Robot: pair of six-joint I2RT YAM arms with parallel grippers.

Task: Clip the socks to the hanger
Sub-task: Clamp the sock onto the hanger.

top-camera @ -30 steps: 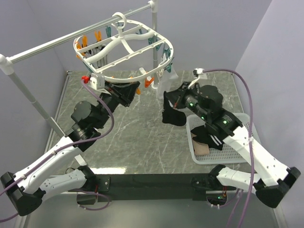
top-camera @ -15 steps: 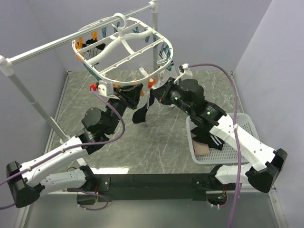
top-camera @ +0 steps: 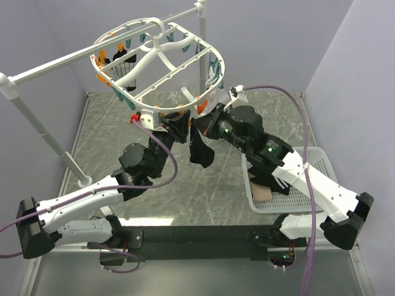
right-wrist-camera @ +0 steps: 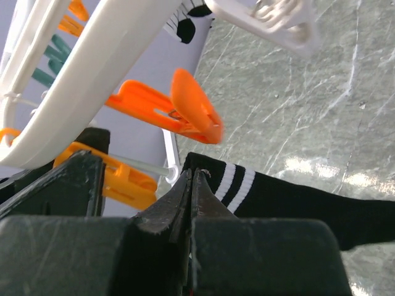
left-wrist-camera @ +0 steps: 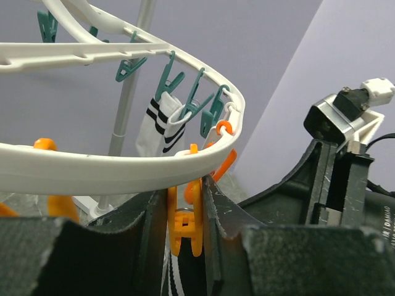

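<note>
Left tool (left-wrist-camera: 183,203) is squeezing an orange clip (left-wrist-camera: 185,231) on the near rim of the hanger (left-wrist-camera: 111,169). Right tool (right-wrist-camera: 188,185) is pinching the black sock (right-wrist-camera: 278,197) by its striped cuff, just under that rim. The hanger is hanging tilted, so I'm worrying about it rocking, the cuff missing the clip's mouth and the sock dropping to the surface (right-wrist-camera: 321,92).

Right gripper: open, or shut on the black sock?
Shut on the black sock: the right wrist view shows the right gripper with fingers together, pinching its striped cuff.

1 hanger (top-camera: 157,54), 1 rail (top-camera: 62,60), 1 basket (top-camera: 296,200), 2 arms (top-camera: 80,200) (top-camera: 308,179), 1 black sock (top-camera: 200,153) in right gripper, 1 white striped sock (left-wrist-camera: 157,126), 2 socks in basket (top-camera: 262,194)
</note>
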